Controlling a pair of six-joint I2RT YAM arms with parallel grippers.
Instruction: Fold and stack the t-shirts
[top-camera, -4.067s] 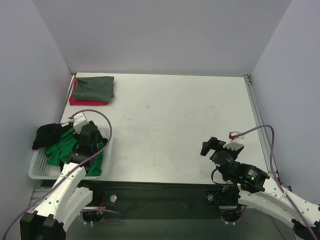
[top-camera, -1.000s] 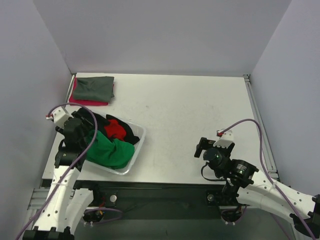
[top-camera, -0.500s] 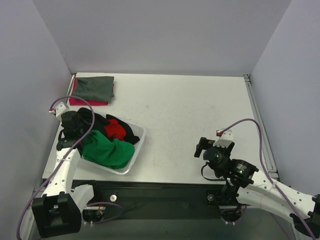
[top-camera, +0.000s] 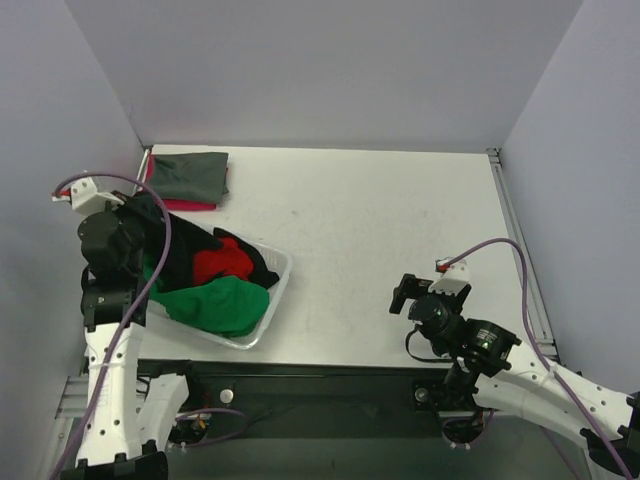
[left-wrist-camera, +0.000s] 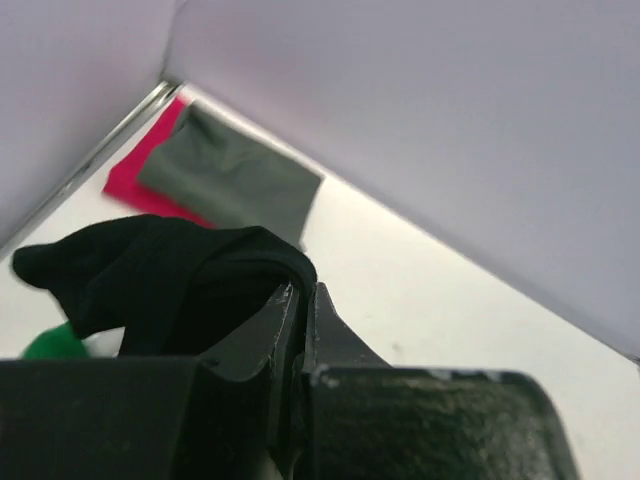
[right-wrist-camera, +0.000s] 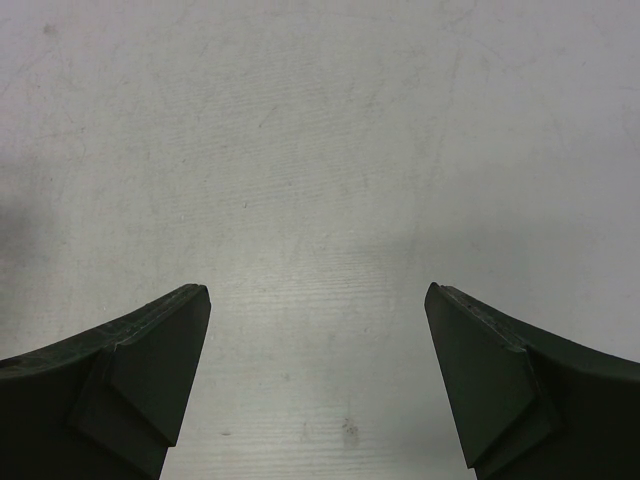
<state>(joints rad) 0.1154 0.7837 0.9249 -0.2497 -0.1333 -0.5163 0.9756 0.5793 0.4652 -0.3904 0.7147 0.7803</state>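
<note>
My left gripper (top-camera: 137, 214) (left-wrist-camera: 303, 291) is shut on a fold of the black t-shirt (top-camera: 186, 246) (left-wrist-camera: 150, 275) and holds it up over the far left end of the white basket (top-camera: 281, 276). A red tee (top-camera: 221, 265) and a green tee (top-camera: 216, 302) (left-wrist-camera: 45, 345) lie crumpled in the basket. At the back left corner a folded grey-green tee (top-camera: 190, 175) (left-wrist-camera: 235, 182) lies on a folded pink-red one (top-camera: 162, 203) (left-wrist-camera: 137, 180). My right gripper (top-camera: 405, 296) (right-wrist-camera: 318, 300) stands open above bare table at the front right, nothing between its fingers.
The basket sits slanted on the front left of the white table (top-camera: 380, 220). Grey walls close in the left, back and right sides. A metal rail (top-camera: 515, 230) runs along the table's right edge.
My left jaws have closed on the black tee, and the left arm has drawn back and up to the left, lifting that cloth. The right arm has barely moved.
</note>
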